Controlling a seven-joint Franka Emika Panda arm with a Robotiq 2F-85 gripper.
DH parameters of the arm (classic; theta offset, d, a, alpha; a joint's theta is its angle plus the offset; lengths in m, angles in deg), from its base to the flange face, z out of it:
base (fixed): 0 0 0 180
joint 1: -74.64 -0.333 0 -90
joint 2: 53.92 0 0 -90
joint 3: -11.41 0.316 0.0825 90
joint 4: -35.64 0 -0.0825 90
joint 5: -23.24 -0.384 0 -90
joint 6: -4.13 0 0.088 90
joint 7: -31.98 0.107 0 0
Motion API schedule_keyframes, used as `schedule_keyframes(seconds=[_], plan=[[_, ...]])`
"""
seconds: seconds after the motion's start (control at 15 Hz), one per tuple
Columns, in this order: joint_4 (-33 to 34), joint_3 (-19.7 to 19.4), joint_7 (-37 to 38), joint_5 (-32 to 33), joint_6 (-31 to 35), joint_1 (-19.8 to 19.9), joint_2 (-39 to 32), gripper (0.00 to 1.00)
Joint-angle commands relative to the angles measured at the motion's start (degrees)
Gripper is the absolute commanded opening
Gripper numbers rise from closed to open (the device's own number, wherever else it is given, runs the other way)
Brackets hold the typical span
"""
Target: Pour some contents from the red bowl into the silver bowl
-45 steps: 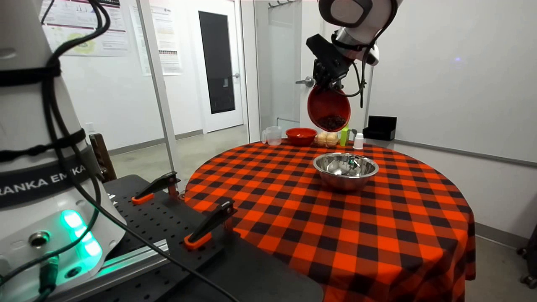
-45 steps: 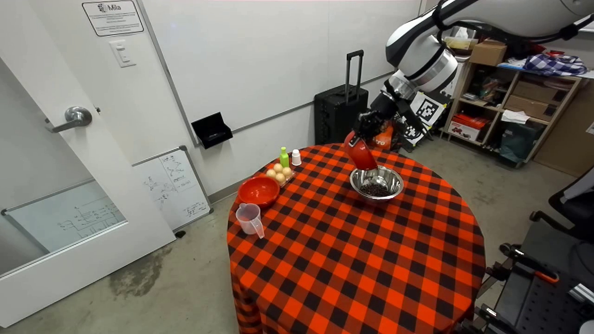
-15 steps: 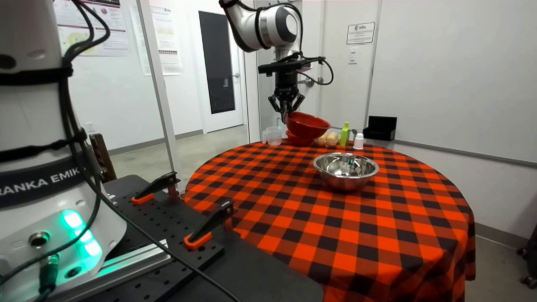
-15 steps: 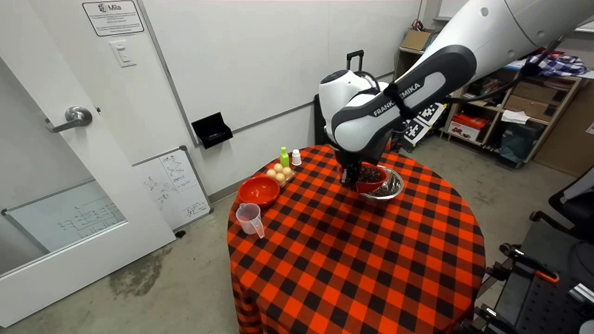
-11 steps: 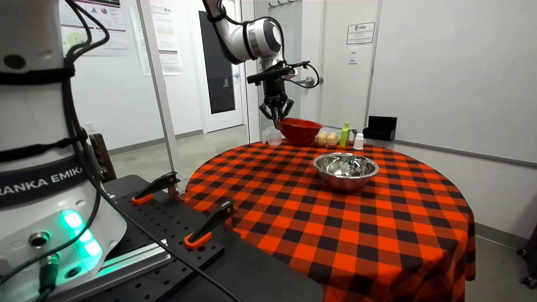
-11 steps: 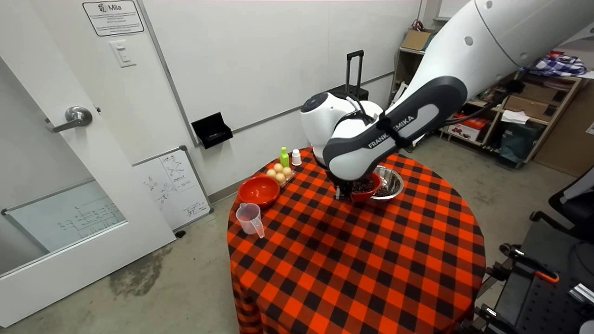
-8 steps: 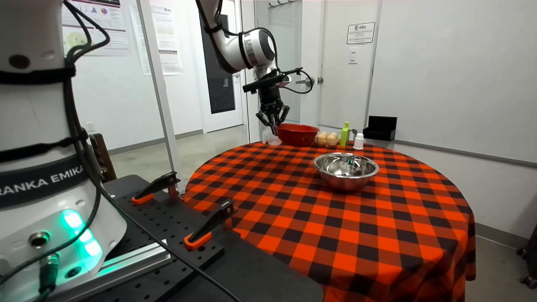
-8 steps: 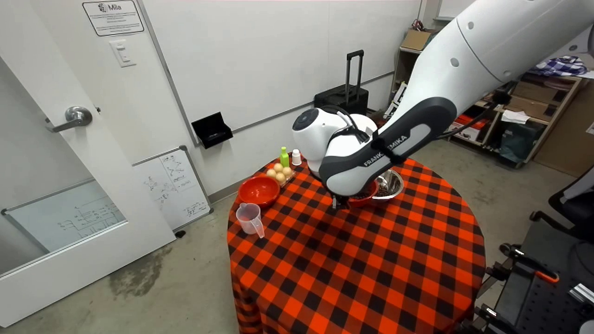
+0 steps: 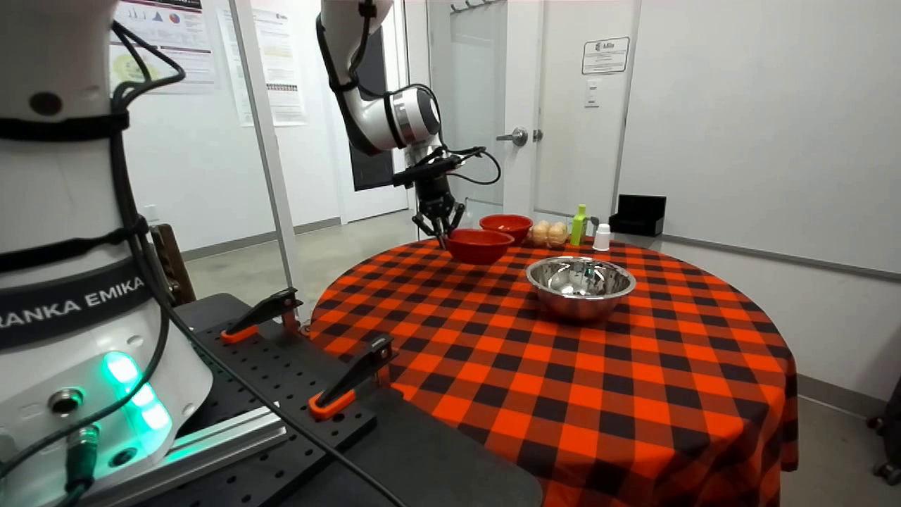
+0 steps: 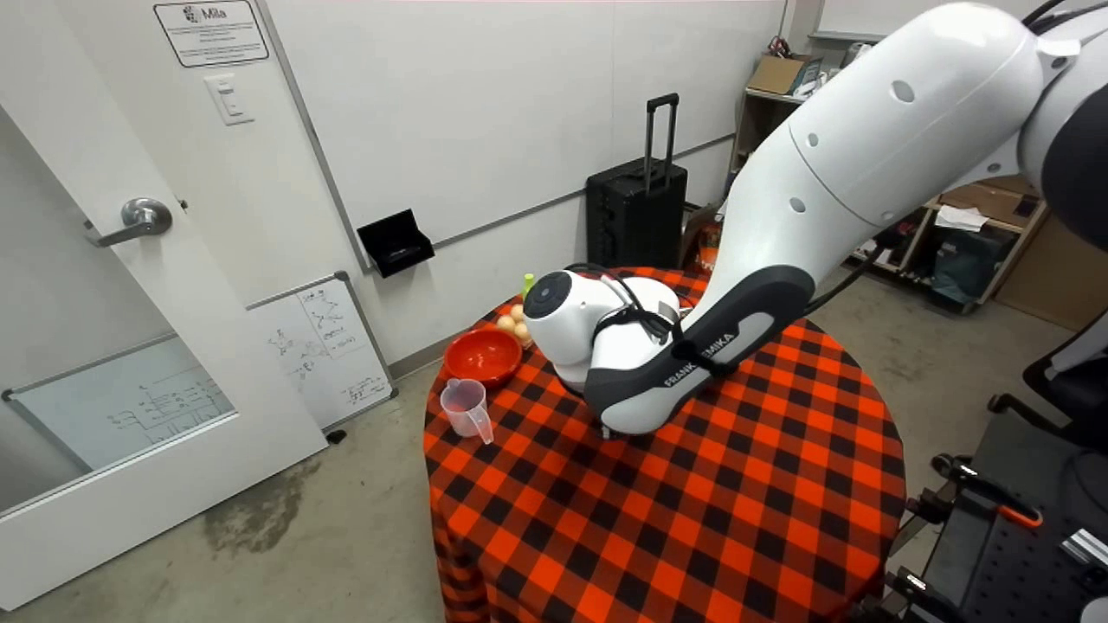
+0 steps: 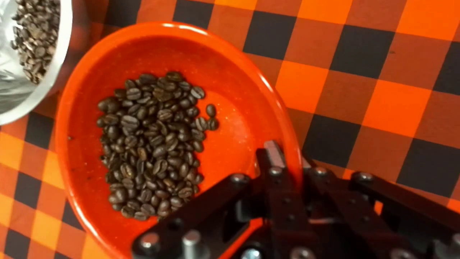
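Clamping the rim of the red bowl [image 11: 233, 133], the gripper [image 11: 290, 158] holds its fingers [image 11: 274, 154] against the wall: one inside, one outside. The red bowl contains dark beans [image 11: 154, 144], heaped away from the clamped side, with a few loose ones toward it. In an exterior view its rim is close to level, positioned inward of the far edge of the cloth-covered table [image 9: 556, 415]; contact between its base and the table cannot be confirmed. The silver bowl [image 9: 581, 306] stands upright on the table, also inward of the far edge, to the right of the red bowl and apart from it. In the wrist view it occupies the upper left corner and contains beans as well. Along the far edge, from left to right, stand the other bowl [image 9: 507, 222], eggs [image 9: 549, 233], a bottle [image 9: 578, 227] and a cup [image 9: 602, 238]. In an exterior view, a jug [image 10: 466, 405] stands at the left edge; the arm [image 10: 770, 242] hides the red bowl.
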Motion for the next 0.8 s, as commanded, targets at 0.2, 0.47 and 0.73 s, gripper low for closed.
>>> schedule_keyframes(seconds=[0.2,0.47,0.73], plan=[[2.6,-2.6,1.3,4.3,6.8,-3.1,-5.8,0.01],[3.3,-5.2,2.4,6.1,11.4,-4.2,-8.7,0.01],[4.1,-7.1,2.8,6.5,13.3,-5.0,-9.9,0.01]])
